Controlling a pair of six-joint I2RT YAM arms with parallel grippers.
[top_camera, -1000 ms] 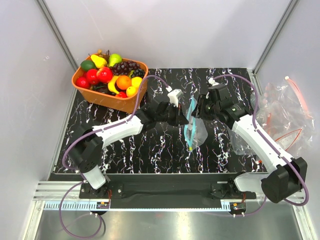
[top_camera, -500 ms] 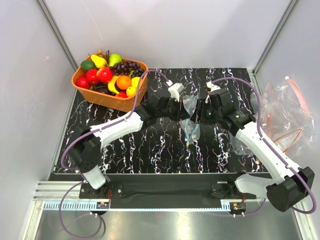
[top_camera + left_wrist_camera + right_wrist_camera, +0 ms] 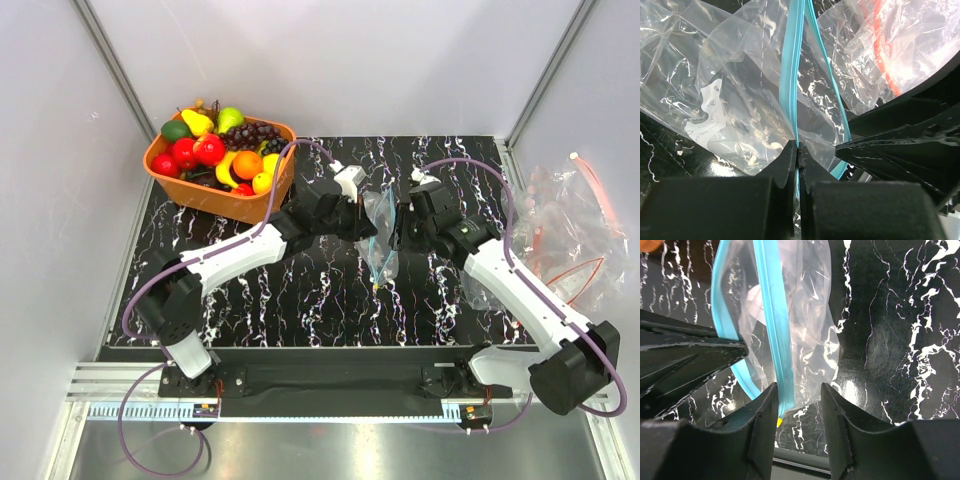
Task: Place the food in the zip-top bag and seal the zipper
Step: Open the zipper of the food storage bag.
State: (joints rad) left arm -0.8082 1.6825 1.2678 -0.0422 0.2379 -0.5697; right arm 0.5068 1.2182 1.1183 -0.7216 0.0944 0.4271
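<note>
Over the table's (image 3: 300, 290) middle, the left gripper (image 3: 797, 150) pinches one zipper (image 3: 790, 75) lip of the zip-top bag (image 3: 381, 240), apparently to spread its mouth. The right gripper (image 3: 799, 395) stands narrowly parted around the other lip. The food (image 3: 210, 150) sits in the back-left basket (image 3: 215, 200).

This was a robot lab cell. Plain white walls (image 3: 330, 60) stood between metal posts (image 3: 108, 60), and a black marbled table (image 3: 300, 290) met a metal rail (image 3: 120, 383) at the lower edge, with two cabled arms (image 3: 240, 255) bolted there. Toy fruit (image 3: 210, 150) filled a basket (image 3: 225, 203) at upper left, and spare bags (image 3: 575, 225) lay at right.
</note>
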